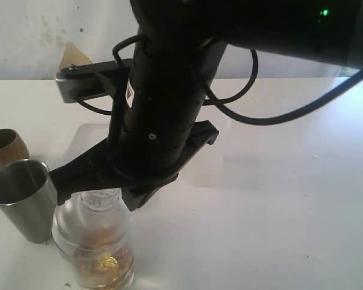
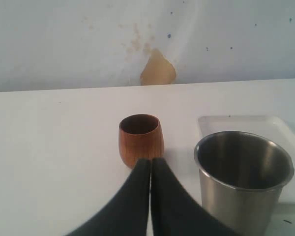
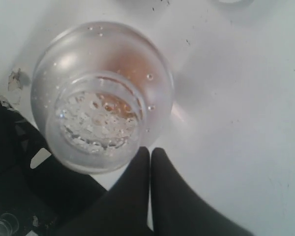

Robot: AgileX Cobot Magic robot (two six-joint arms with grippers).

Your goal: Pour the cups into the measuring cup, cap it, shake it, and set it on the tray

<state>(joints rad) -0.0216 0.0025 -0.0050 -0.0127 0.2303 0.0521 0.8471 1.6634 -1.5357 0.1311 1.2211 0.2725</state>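
- Both pincers are shut and empty. The left pincer (image 2: 150, 161) points at the squat rounded brown cup (image 2: 140, 140), and the right pincer (image 3: 150, 150) hangs just above the clear plastic measuring cup (image 3: 103, 93).
- That measuring cup stands on the white tabletop (image 1: 278, 211) beside the tall shiny steel tumbler (image 2: 243, 172), with amber liquid in its bottom. The flat white tray (image 2: 221, 125) lies behind the tumbler.
- Descending with fingers closed could knock its neck and spill it.
- Whether a cap is seated is unclear, so shaking might leak.
- Droplets on the plastic could let a grip slip.

The white table (image 1: 278, 199) carries at least five things — brown cup (image 1: 6, 147), steel tumbler (image 1: 24, 199), clear measuring cup (image 1: 97, 254), white tray (image 2: 226, 119) and a partly seen clear round object.
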